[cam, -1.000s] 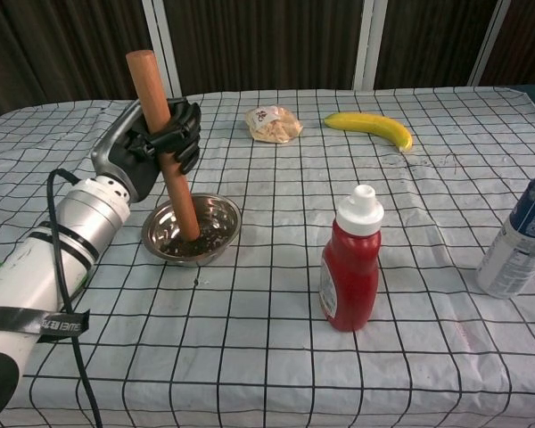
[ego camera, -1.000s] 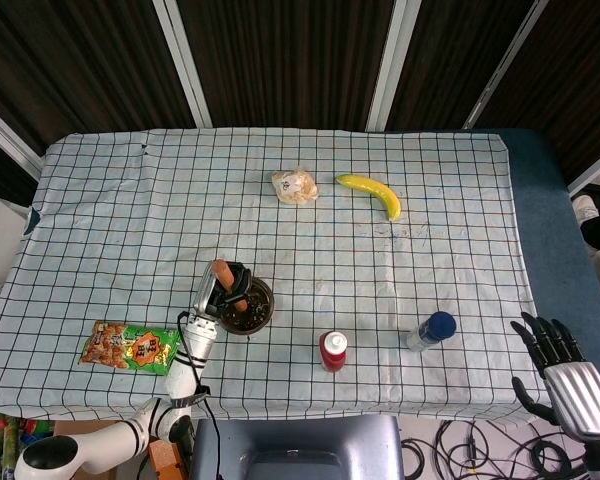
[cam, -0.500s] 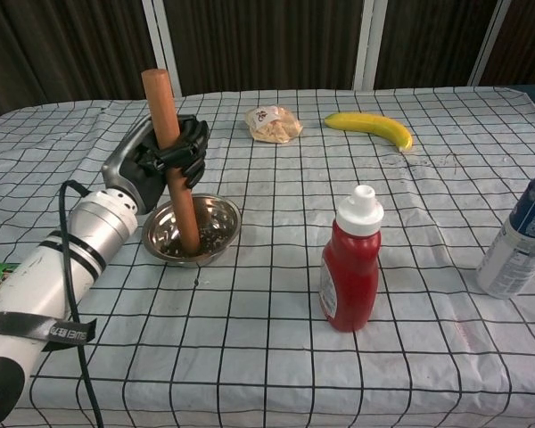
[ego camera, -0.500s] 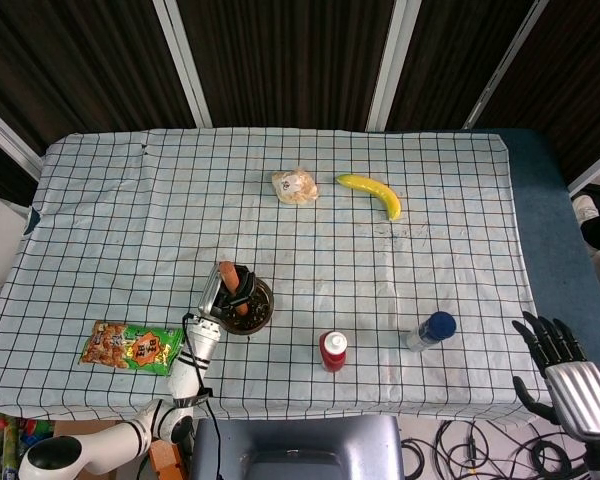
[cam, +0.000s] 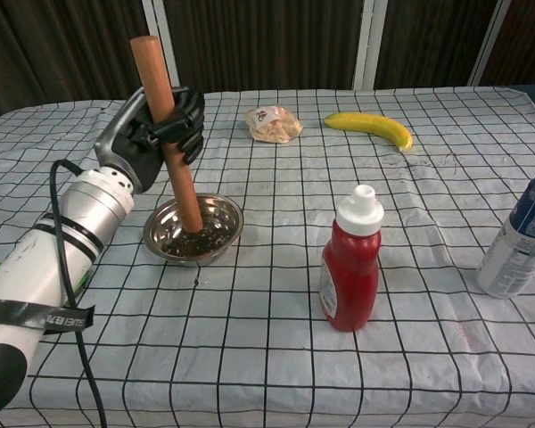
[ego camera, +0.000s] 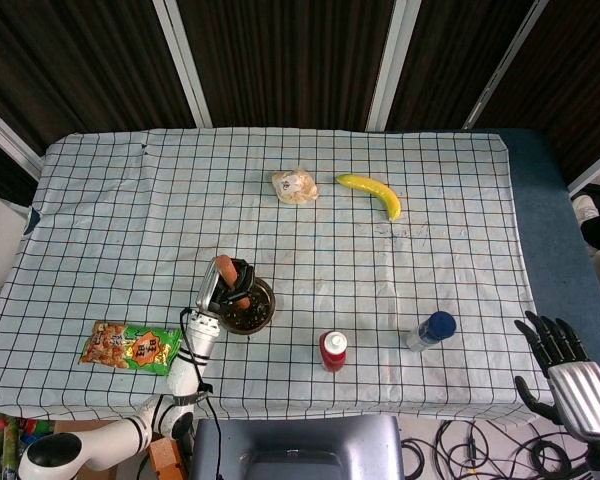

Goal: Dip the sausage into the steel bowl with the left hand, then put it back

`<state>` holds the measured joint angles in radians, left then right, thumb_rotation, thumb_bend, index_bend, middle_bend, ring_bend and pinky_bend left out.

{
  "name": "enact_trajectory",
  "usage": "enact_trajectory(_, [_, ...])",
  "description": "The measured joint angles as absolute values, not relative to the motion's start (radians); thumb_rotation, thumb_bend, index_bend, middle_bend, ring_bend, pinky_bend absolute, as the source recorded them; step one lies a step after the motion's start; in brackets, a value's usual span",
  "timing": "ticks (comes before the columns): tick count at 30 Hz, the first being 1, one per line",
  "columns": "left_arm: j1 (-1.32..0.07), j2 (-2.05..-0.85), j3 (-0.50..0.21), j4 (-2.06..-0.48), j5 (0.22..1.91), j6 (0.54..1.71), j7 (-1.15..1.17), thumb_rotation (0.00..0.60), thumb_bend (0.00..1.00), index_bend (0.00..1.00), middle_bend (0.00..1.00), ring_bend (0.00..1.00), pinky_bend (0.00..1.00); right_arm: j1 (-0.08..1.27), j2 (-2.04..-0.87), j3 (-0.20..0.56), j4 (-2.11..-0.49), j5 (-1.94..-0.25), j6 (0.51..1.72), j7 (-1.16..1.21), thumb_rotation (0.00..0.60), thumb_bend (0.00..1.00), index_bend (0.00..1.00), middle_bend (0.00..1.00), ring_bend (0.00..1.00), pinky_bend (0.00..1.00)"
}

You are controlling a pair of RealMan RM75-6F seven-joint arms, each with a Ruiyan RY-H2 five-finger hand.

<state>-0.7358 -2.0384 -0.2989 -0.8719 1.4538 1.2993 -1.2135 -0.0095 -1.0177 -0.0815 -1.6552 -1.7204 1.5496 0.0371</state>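
Observation:
My left hand (cam: 156, 134) grips a long brown sausage (cam: 166, 134) near its middle, holding it almost upright. The sausage's lower end hangs just inside the steel bowl (cam: 216, 239), over its middle; whether it touches the dark contents I cannot tell. From the head view the left hand (ego camera: 223, 292) and sausage (ego camera: 225, 268) sit over the left rim of the bowl (ego camera: 255, 314). My right hand (ego camera: 565, 370) rests off the table's right front corner, fingers spread, holding nothing.
A red sauce bottle (cam: 349, 260) stands right of the bowl, and a blue-capped can (cam: 524, 227) at the far right. A banana (cam: 371, 127) and a wrapped bun (cam: 271, 124) lie farther back. A snack packet (ego camera: 130, 347) lies at the front left.
The left hand dipped the sausage deeper into the bowl, then lifted it and drew it slightly left, so its lower end now sits higher in the bowl. The right hand stayed put.

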Motion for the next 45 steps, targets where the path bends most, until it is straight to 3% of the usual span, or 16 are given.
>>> enact_trajectory(8, [-0.69, -1.831, -0.297, -1.051, 1.491, 1.37, -1.068, 0.6, 0.99, 1.0, 1.0, 0.95, 1.0, -0.013, -1.014, -0.085, -1.654, -1.726, 1.555, 0.044, 0.6, 0.38, 0.0, 0.0, 0.0, 0.0])
enact_trajectory(15, [-0.614, -1.691, -0.242, -1.048, 1.518, 1.413, -0.854, 0.6, 0.96, 1.0, 1.0, 0.94, 1.0, -0.011, -1.015, -0.084, -1.655, -1.722, 1.546, 0.039, 0.6, 0.38, 0.0, 0.0, 0.0, 0.0])
enact_trajectory(22, [-0.555, -1.707, -0.148, -0.835, 1.531, 1.391, -0.706, 0.6, 0.95, 0.97, 1.0, 0.86, 1.0, -0.008, -1.015, -0.096, -1.659, -1.735, 1.534, 0.029, 0.6, 0.38, 0.0, 0.0, 0.0, 0.0])
enact_trajectory(32, [-0.538, -1.869, -0.033, -0.424, 1.585, 1.338, -0.587, 0.6, 0.93, 0.9, 1.0, 0.79, 0.99, -0.009, -1.011, -0.099, -1.659, -1.741, 1.537, 0.035, 0.6, 0.38, 0.0, 0.0, 0.0, 0.0])
enact_trajectory(34, [-0.537, -1.892, -0.015, -0.395, 1.596, 1.329, -0.57, 0.6, 0.88, 0.81, 0.95, 0.7, 0.92, -0.009, -1.011, -0.099, -1.659, -1.741, 1.538, 0.036, 0.6, 0.38, 0.0, 0.0, 0.0, 0.0])
enact_trajectory(36, [-0.537, -1.903, -0.006, -0.381, 1.601, 1.309, -0.567, 0.6, 0.76, 0.59, 0.75, 0.47, 0.69, -0.009, -1.01, -0.099, -1.658, -1.742, 1.539, 0.038, 0.6, 0.38, 0.0, 0.0, 0.0, 0.0])
enact_trajectory(38, [-0.538, -1.913, 0.005, -0.366, 1.605, 1.276, -0.568, 0.6, 0.66, 0.42, 0.55, 0.3, 0.46, -0.009, -1.01, -0.099, -1.657, -1.746, 1.54, 0.042, 0.6, 0.38, 0.0, 0.0, 0.0, 0.0])
enact_trajectory(39, [-0.54, -1.917, 0.01, -0.359, 1.608, 1.259, -0.568, 0.6, 0.63, 0.37, 0.49, 0.25, 0.4, -0.009, -1.01, -0.1, -1.656, -1.747, 1.541, 0.043, 0.6, 0.38, 0.0, 0.0, 0.0, 0.0])
enact_trajectory(45, [-0.543, -1.923, 0.035, -0.34, 1.609, 1.168, -0.567, 0.6, 0.45, 0.2, 0.32, 0.11, 0.25, -0.012, -1.007, -0.099, -1.656, -1.747, 1.549, 0.047, 0.6, 0.38, 0.0, 0.0, 0.0, 0.0])
